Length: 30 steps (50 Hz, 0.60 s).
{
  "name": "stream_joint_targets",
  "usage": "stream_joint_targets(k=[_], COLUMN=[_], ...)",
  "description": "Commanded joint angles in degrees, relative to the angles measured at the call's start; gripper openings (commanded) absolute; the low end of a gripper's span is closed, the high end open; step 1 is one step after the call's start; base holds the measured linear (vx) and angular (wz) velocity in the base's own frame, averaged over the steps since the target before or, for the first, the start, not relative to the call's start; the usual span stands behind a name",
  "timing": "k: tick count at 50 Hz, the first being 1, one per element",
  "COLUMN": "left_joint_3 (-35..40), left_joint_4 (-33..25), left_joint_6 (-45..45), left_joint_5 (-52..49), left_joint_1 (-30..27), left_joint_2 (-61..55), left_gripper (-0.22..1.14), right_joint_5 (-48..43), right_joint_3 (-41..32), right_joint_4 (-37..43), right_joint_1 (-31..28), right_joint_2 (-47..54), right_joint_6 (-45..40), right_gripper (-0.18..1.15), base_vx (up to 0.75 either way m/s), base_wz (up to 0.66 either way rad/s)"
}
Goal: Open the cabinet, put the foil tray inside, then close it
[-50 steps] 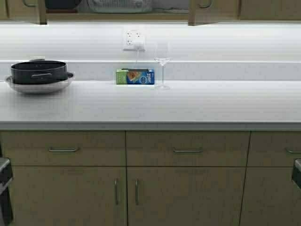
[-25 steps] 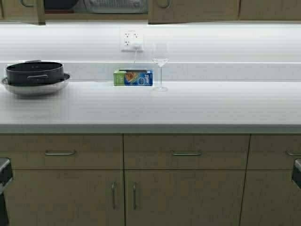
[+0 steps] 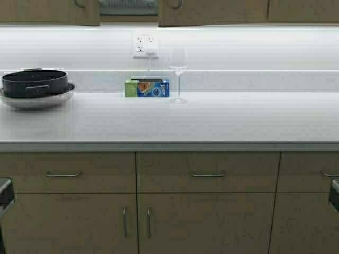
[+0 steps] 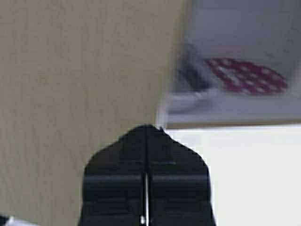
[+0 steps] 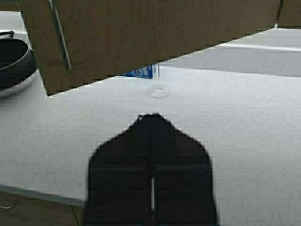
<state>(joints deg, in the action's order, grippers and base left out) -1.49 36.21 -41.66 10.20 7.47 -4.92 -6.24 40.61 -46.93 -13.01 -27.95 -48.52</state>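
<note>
My left gripper [image 4: 146, 129] pinched closed and empty against the cabinet [image 4: 80, 70] door; my right gripper [image 5: 151, 117] closed, empty, below its other door; foil tray [image 3: 128, 6] inside the cabinet

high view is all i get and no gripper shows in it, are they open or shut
Observer: The left gripper is shut, with nothing between its fingers.
Operator: where's its tip
Observer: At the edge of a flat tan wood-grain cabinet door; I cannot tell whether it touches.
Operator: and the right one
Observer: The right gripper is shut and empty too, over the white counter. A cabinet door's short metal bar handle shows beyond it, apart from the fingers.
</note>
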Motion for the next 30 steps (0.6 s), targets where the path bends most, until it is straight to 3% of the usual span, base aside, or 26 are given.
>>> stream_joint_targets(k=[1,7,14,30], left_joint_3=[-8.9,-19.9,-27.7,-32.2], left_joint_4=[0.2,0.2,0.1,0.1], left_joint_6=[0.4,0.8,0.9,0.8], left_joint_5=[-0.6,-0.1,1.6,5.0], left_joint_1=[-0.5,-0.5,-0.5,-0.5], left_joint_2=[8.7,15.8,21.1,23.0], left_gripper=[0.04,0.04,0.04,0.04], right_joint_5=[-0.5,-2.6,-4.5,-4.8], right_joint_3=[-2.0,-2.6,-4.1,-12.7], right_joint_4=[0.1,0.0,0.1,0.2], right_joint_1=[-0.2,-0.4,-0.9,-2.0], right_joint_2=[-0.5,0.2,2.1,10.5], right_joint_6=[0.3,0.3,0.2,0.2], right_gripper=[0.07,0.07,0.07,0.07], base_vx=[0.03,0.03,0.03,0.03], base_wz=[-0.02,-0.01,0.03,0.05])
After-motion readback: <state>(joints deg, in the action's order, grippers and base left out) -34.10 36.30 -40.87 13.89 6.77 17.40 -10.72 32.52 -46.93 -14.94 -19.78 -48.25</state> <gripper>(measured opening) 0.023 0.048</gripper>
